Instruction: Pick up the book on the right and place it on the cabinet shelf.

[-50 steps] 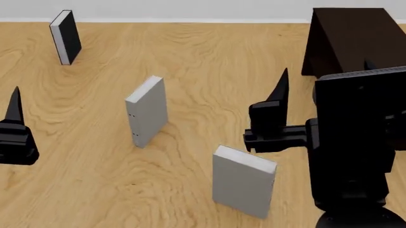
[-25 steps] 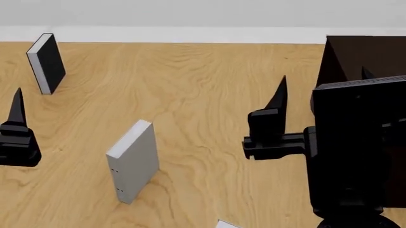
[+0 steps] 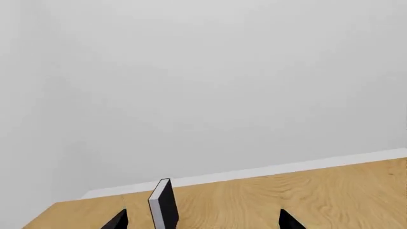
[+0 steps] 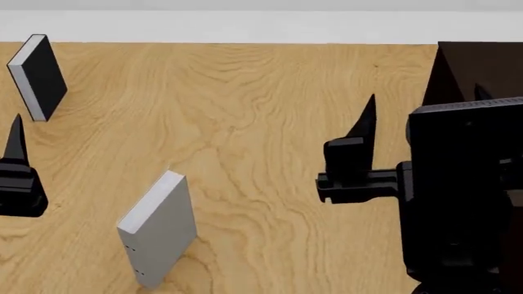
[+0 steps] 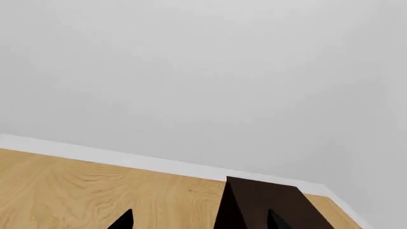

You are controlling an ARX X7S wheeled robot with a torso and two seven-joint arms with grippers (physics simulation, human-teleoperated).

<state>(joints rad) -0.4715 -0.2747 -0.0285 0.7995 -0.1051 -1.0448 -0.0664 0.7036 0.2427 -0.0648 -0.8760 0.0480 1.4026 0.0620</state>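
The plain grey book is now out of view in every frame. The cabinet shelf [image 4: 472,67], very dark brown, stands at the far right of the floor, partly behind my right arm; it also shows in the right wrist view [image 5: 267,202]. My right gripper [image 5: 200,220] is open and empty, held above the floor and pointing toward the cabinet. One of its fingers [image 4: 363,125] sticks up in the head view. My left gripper [image 3: 202,222] is open and empty as well. One of its fingers [image 4: 16,141] shows at the head view's left edge.
A grey book with small dots on its spine [image 4: 159,226] stands upright on the wooden floor at lower left. A black-covered book [image 4: 37,76] stands at the far left near the white skirting board, ahead of the left gripper [image 3: 164,207].
The head view has lifted toward the wall. The plain grey book slid out of its bottom edge, and the dotted book and black book moved down and left. Both grippers stay open.
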